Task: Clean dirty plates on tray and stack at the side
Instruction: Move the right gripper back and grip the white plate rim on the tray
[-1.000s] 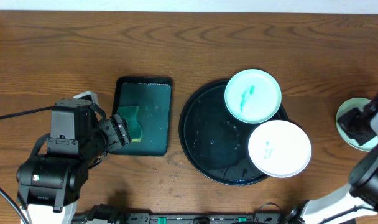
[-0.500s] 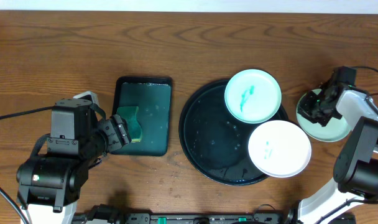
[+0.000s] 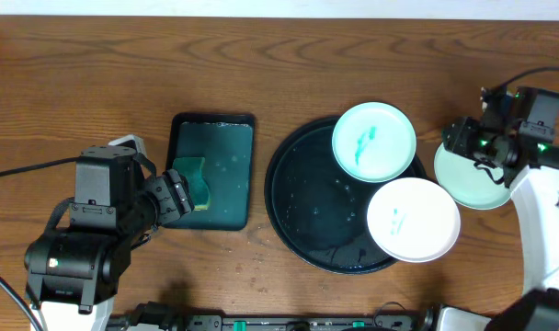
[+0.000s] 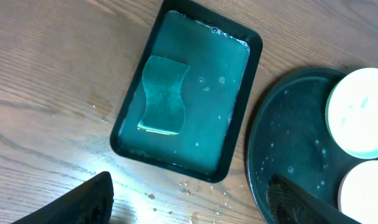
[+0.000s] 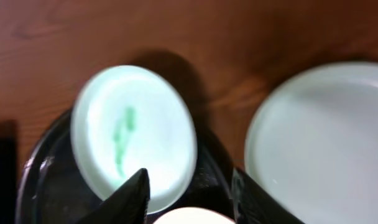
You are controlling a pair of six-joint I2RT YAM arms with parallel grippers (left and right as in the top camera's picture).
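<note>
The round black tray (image 3: 307,198) holds two white plates. One with teal smears (image 3: 373,141) rests on its far rim, one with faint marks (image 3: 413,220) on its near right rim. A third plate (image 3: 473,184), clean, lies on the bare wood right of the tray. My right gripper (image 3: 454,138) is open and empty, hovering between the smeared plate (image 5: 133,134) and the clean plate (image 5: 322,137). My left gripper (image 4: 189,199) is open and empty above the wood, near the green tray's left edge.
A rectangular dark-green tray (image 3: 212,170) with a green sponge (image 3: 192,182) sits left of the black tray. Water drops and crumbs lie on the wood in front of it (image 4: 189,186). A black cable (image 3: 22,170) runs in from the left edge.
The right arm swung from the far right edge toward the tray, and its gripper now hovers by the clean plate's left edge. The left arm has not moved.
</note>
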